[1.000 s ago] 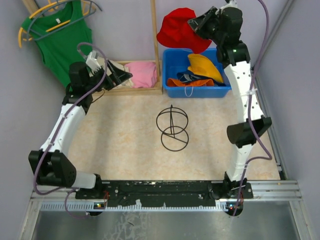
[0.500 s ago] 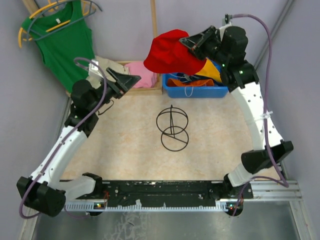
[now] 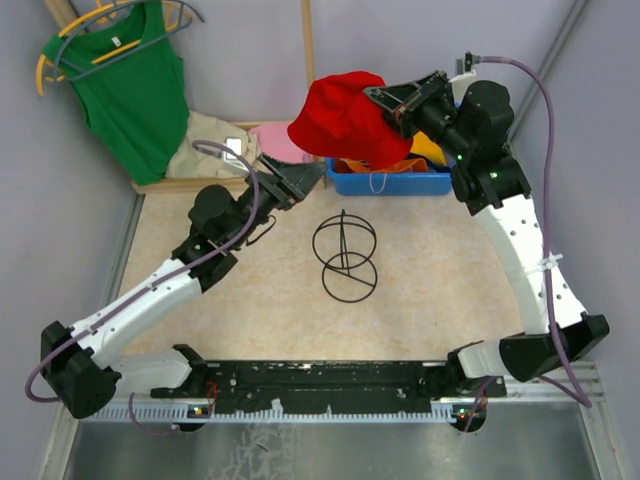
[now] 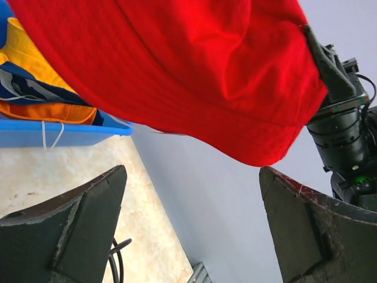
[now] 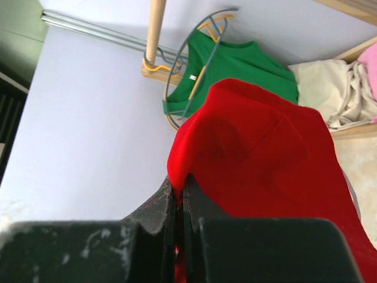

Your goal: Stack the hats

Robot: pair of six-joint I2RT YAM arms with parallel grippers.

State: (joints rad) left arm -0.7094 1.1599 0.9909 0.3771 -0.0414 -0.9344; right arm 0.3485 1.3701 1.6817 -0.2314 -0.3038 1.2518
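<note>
My right gripper (image 3: 385, 100) is shut on the brim of the red hat (image 3: 345, 115) and holds it in the air in front of the blue bin (image 3: 395, 182). The red hat covers part of the right wrist view (image 5: 277, 159) and hangs above my left fingers in the left wrist view (image 4: 194, 65). My left gripper (image 3: 305, 178) is open and empty, just left of and below the red hat, pointing at it. The yellow-orange hat (image 4: 20, 56), navy hat (image 4: 29, 91) and bright orange hat (image 4: 47, 112) lie in the blue bin (image 4: 65, 132).
A black wire stand (image 3: 345, 255) sits mid-table. A wooden shelf frame at the back holds beige clothes (image 3: 205, 150) and pink clothes (image 3: 272, 132). A green tank top (image 3: 125, 85) hangs on a hanger at the back left. Walls close both sides.
My right gripper has carried the red hat toward the front of the table. My left arm has swung right, from the shelf toward the red hat.
</note>
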